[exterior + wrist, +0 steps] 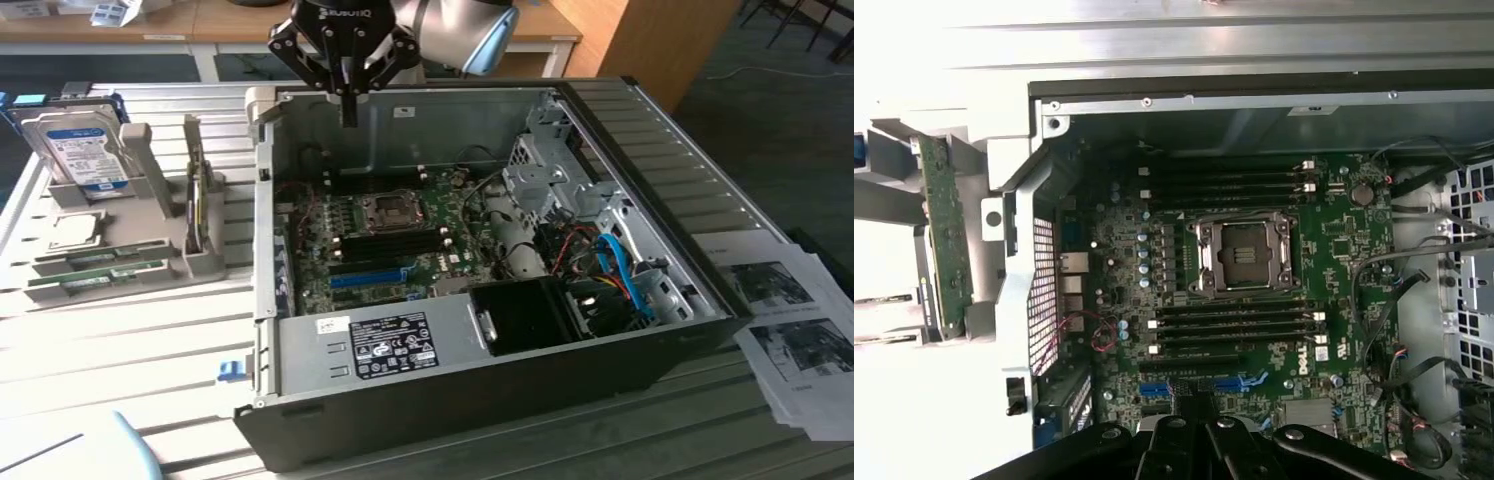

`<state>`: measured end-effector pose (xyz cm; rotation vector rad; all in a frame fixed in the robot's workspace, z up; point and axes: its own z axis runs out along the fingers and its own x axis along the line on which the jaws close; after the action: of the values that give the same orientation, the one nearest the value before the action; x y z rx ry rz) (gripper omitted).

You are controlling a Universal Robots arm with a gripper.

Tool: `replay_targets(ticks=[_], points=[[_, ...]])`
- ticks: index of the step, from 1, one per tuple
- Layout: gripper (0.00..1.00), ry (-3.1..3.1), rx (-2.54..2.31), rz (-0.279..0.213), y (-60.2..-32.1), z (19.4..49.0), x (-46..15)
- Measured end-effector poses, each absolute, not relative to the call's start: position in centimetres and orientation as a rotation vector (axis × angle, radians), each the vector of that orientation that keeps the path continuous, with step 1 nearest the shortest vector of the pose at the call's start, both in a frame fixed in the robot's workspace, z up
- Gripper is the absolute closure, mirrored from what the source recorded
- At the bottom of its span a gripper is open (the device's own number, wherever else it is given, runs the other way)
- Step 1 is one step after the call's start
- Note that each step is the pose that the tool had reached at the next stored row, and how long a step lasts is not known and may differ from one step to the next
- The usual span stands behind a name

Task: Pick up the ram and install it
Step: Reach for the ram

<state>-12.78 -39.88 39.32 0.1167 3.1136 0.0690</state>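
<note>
Slatted table (134, 345), open case (441, 395), closed jaws above, ram (944, 235) partly hidden in rack (884, 170)

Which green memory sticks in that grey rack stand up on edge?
Both thin green circuit-board sticks at the front of the rack.

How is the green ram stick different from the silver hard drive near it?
The ram is a thin, narrow green board, while the hard drive is a wide, thick silver box. The hard drive has a blue-and-white label; the ram is bare green board. In the exterior view the hard drive shows its broad face, while the ram shows its long face. Both stand in the grey holder outside the computer case.
</note>
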Motion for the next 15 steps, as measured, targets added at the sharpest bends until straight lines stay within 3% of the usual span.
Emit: replay_targets(ticks=[15], points=[[0.91, 3.114, 0.116, 0.069, -39.9, 39.3, -15.5]])
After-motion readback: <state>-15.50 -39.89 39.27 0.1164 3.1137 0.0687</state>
